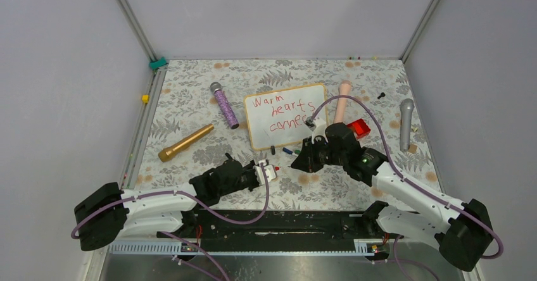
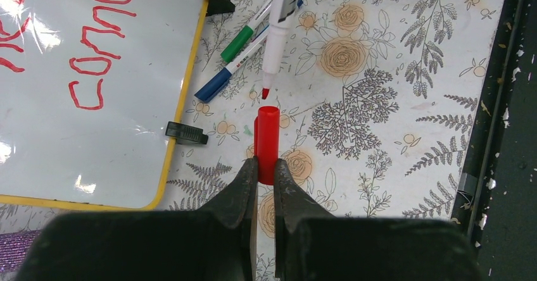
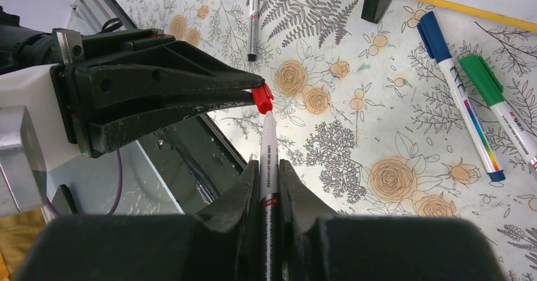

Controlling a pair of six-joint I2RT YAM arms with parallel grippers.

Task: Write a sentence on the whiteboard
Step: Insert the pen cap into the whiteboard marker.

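The whiteboard (image 1: 256,126) lies flat at mid-table, yellow-framed, with the red sentence (image 1: 282,112) "Warm hearts connec…" in three lines; the end of the last line is hidden by my right arm. Its corner (image 2: 76,142) and red letters (image 2: 95,59) show in the left wrist view. My left gripper (image 2: 266,167) is shut on a red marker cap (image 2: 268,138), open end forward. My right gripper (image 3: 269,167) is shut on the red marker (image 3: 268,145). Its red tip (image 2: 265,93) points at the cap's mouth, just short of it. Both grippers (image 1: 269,172) (image 1: 303,161) meet in front of the board.
A blue marker (image 2: 218,81) and a green marker (image 2: 244,37) lie by the board's near edge, with a black marker (image 3: 252,15) close by. Toy microphones lie around: purple (image 1: 224,105), gold (image 1: 185,143), pink (image 1: 342,100), silver (image 1: 406,124). A red box (image 1: 359,128) sits right of the board.
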